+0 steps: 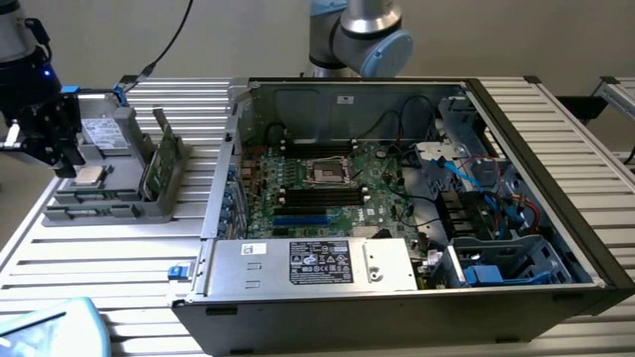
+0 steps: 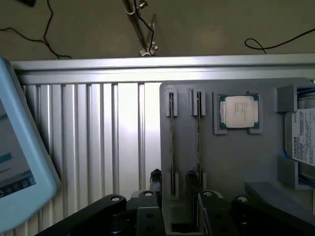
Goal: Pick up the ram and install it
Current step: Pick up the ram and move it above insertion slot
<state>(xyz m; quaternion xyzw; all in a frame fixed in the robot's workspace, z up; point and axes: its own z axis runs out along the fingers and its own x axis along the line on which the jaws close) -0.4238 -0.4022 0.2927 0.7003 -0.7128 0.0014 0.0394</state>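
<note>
A grey holder tray (image 1: 59, 217) lies on the slatted table at the exterior view's left. In the wrist view the tray (image 2: 231, 162) has two long slots, and a thin dark edge runs along each. I take the edge nearer the tablet for the ram (image 2: 171, 142), seen edge-on. My gripper (image 2: 173, 179) hovers over that slot's end, open, with one dark fingertip (image 2: 155, 178) on either side of it and nothing held. From the exterior view the gripper (image 1: 65, 162) hangs above the tray's left part.
The tray also holds a square silver processor (image 2: 238, 112), a hard drive (image 2: 302, 132) and a taller green card (image 1: 163, 160) standing upright. The open computer case (image 1: 585, 245) with its motherboard (image 1: 328, 186) lies to the exterior view's right. A light blue tablet (image 2: 19, 177) sits near the table's front corner.
</note>
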